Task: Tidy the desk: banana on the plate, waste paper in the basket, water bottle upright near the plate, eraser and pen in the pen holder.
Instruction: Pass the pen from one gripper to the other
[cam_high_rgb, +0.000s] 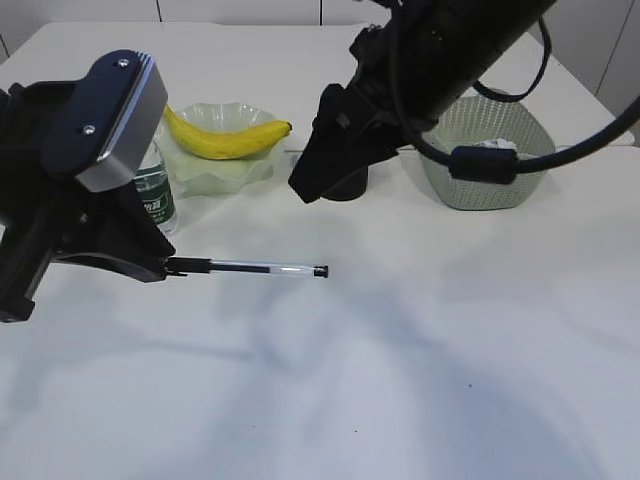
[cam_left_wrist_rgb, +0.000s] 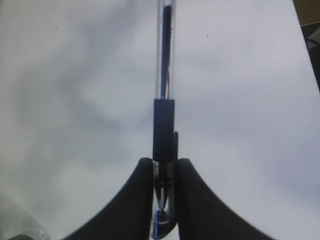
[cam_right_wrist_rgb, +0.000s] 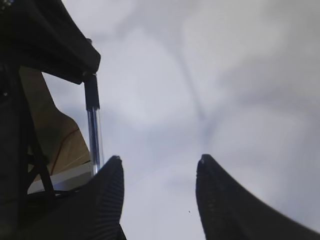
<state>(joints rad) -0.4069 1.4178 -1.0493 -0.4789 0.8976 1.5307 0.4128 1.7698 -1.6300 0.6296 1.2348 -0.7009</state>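
My left gripper (cam_high_rgb: 165, 265) (cam_left_wrist_rgb: 164, 162) is shut on the black grip end of a clear pen (cam_high_rgb: 262, 268) (cam_left_wrist_rgb: 165, 60). The pen points right, level and well clear of the table. The banana (cam_high_rgb: 225, 140) lies on the green plate (cam_high_rgb: 215, 180). Behind my left arm the water bottle (cam_high_rgb: 155, 195) stands upright beside the plate. White waste paper (cam_high_rgb: 497, 146) sits in the green basket (cam_high_rgb: 480, 190). My right gripper (cam_high_rgb: 305, 185) (cam_right_wrist_rgb: 159, 160) hangs open and empty in front of the black pen holder (cam_high_rgb: 350, 188). The eraser is out of view.
My right arm reaches in from the top right and covers most of the pen holder and the basket's left rim. In the right wrist view the pen (cam_right_wrist_rgb: 94, 135) and the left gripper (cam_right_wrist_rgb: 50, 45) lie to the left of my open jaws.
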